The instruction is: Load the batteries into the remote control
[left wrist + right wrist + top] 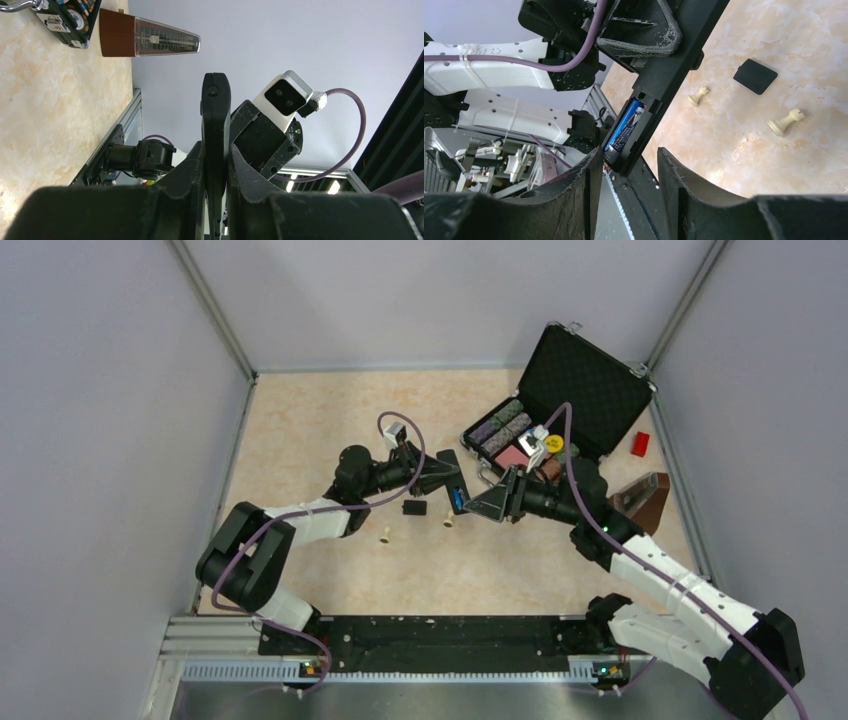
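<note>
My left gripper (428, 472) is shut on the remote control (451, 480) and holds it above the table. In the left wrist view the remote (215, 115) stands edge-on, clamped between the fingers of that gripper (216, 150). The right wrist view looks into the remote's (674, 65) open compartment, where a blue battery (626, 131) lies at the near end. My right gripper (629, 157) is open around that end: its left finger (591, 172) is at the battery's tip, and there is a gap on the right side. The black back cover (755, 76) lies on the table.
Two beige chess pieces lie near the back cover (414, 507). An open black chip case (575, 380) sits at the back right. Beside it are a brown metronome (645, 500) and a red block (640, 443). Walls enclose the table.
</note>
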{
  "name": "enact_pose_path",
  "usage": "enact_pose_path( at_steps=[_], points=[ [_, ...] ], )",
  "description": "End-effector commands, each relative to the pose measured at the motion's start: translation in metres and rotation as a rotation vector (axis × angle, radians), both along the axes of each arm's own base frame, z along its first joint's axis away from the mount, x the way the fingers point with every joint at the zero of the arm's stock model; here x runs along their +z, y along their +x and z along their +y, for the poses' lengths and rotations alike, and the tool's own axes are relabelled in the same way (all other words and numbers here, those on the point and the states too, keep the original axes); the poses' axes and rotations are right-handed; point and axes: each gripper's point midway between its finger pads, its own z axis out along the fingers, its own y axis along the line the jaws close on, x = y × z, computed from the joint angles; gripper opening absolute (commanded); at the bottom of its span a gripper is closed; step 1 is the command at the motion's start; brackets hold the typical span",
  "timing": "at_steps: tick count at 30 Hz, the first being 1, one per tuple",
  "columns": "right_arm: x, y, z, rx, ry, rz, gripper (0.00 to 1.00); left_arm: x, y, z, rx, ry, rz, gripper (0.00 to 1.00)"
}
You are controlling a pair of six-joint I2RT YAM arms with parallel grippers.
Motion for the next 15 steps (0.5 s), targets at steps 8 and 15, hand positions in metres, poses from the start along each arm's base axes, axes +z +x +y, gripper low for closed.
enact_pose_path(
  at_steps=[8,15],
  points=[
    [-0.002,0.019,-0.004,-0.079,-0.012,0.006,0.40,0.035,-0.009,0.002,-0.018,-0.055,-0.116,0.00],
    [-0.013,0.022,-0.003,-0.086,-0.022,0.068,0.36,0.039,-0.014,0.002,-0.029,-0.054,-0.159,0.00]
  ],
)
